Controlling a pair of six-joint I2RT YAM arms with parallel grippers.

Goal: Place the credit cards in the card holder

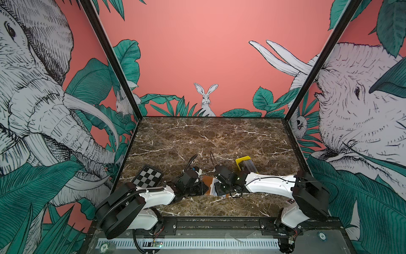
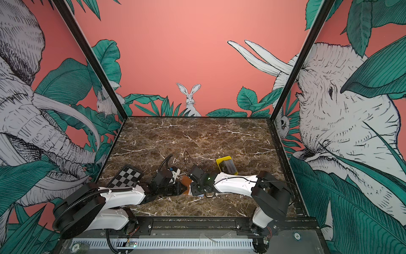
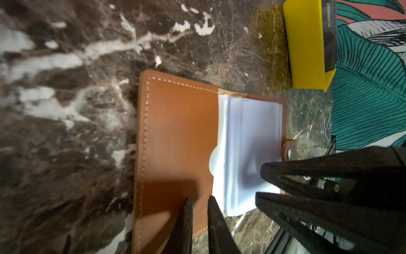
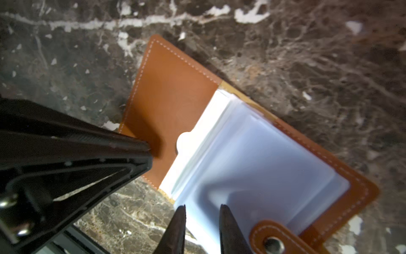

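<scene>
While the cards (image 1: 248, 167) wait in the yellow tray (image 1: 242, 159), the card holder (image 3: 180, 123) lies open on the counter (image 1: 197, 136): left fingers (image 3: 186, 220), narrowly apart, pin its cover (image 4: 173, 88) flat, and right fingers (image 4: 228, 228), also slightly apart, press the clear sleeves (image 4: 263, 158), probably to part one.

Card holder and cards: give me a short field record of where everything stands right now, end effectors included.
holder: tan-brown leather card holder, lying open on the brown marble table, clear plastic sleeves exposed
cards: stack of dark plastic credit cards in the yellow rectangular tray, apart from the holder
left end effector: tips at the leather cover, narrow gap, holding nothing
right end effector: open over the sleeves, holding nothing
cards inserted: none visible
</scene>
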